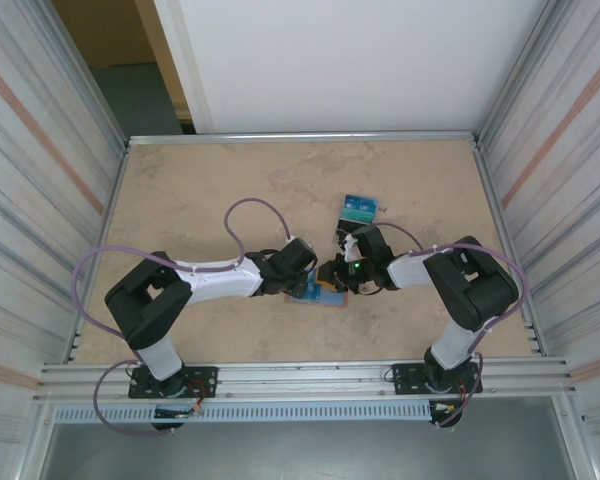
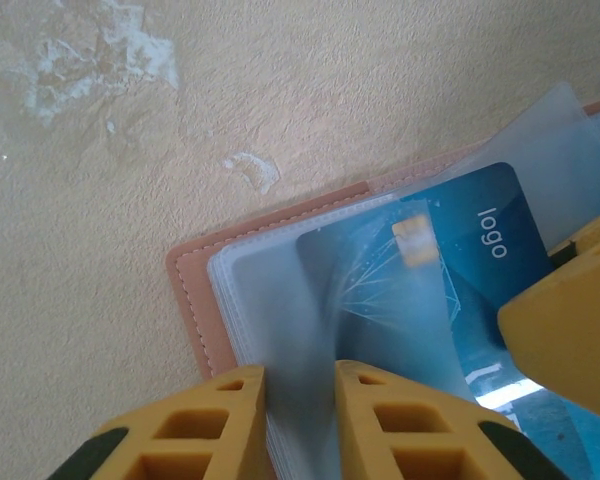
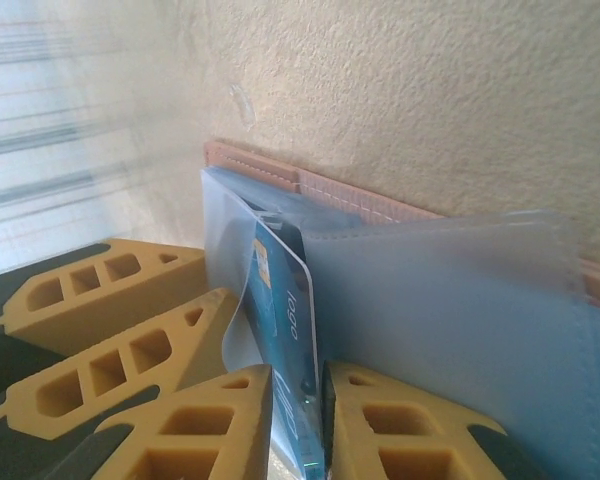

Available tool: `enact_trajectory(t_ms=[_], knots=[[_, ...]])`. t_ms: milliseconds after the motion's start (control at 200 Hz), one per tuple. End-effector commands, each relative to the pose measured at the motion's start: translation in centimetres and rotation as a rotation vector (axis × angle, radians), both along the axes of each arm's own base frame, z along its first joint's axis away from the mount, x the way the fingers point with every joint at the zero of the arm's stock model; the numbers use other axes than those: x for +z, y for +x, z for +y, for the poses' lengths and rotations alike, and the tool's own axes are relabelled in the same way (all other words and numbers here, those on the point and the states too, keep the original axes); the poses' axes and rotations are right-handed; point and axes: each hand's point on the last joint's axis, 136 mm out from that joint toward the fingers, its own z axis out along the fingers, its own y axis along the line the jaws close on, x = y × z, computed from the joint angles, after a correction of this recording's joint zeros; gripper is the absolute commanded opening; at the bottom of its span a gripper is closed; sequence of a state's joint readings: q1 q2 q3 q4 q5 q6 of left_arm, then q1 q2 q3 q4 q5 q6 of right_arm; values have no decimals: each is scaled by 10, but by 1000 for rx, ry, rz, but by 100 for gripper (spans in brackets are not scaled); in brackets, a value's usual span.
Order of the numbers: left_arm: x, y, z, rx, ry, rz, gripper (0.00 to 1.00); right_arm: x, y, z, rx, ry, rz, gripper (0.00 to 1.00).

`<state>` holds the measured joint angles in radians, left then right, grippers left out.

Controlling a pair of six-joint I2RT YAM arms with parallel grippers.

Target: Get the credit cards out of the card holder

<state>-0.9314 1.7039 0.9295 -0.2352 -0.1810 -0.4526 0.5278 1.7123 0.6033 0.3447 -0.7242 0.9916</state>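
On worktop [image 1: 200, 190], lower centre of top view, between both arms: holder [image 1: 315, 293], open and flat. Between part-open right jaws, bottom centre of right wrist view: near end of card [image 3: 288, 335], long axis running up-frame away from them into clear sleeve [image 2: 250, 300]. Part open around that sleeve, bottom centre of left wrist view: left jaws. Likely next: jaws shut, then straight pull back along that axis.

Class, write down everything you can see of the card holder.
The card holder is salmon-pink and leather-like, with pale stitching along its rim. It lies open and flat on the table, with a stack of clear plastic sleeves inside. One sleeve stands between the left hand's part-open fingers; the right hand is about to grip a blue card among the sleeves.
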Motion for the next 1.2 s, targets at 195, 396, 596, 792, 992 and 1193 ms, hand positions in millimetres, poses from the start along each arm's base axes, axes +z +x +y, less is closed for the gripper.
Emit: enact_trajectory(t_ms=[195, 396, 596, 792, 992, 1193], knots=[[-23, -19, 8, -8, 41, 84, 24, -6, 2, 4, 4, 9, 14, 8], [-21, -15, 14, 4, 62, 60, 23, -8, 1, -10, -6, -70, 3, 1], [-20, -13, 18, 10, 83, 47, 23, -9, -3, -22, 8, -157, -9, 0], [-20, -10, 22, 19, 93, 40, 21, -6, -4, -31, 9, -190, -28, 0], [-17, -8, 26, 28, 93, 35, 21, 1, -4, -40, 6, -202, -51, 0], [-11, -8, 25, 33, 76, 29, 23, 13, -3, -46, 16, -222, -94, 0]])
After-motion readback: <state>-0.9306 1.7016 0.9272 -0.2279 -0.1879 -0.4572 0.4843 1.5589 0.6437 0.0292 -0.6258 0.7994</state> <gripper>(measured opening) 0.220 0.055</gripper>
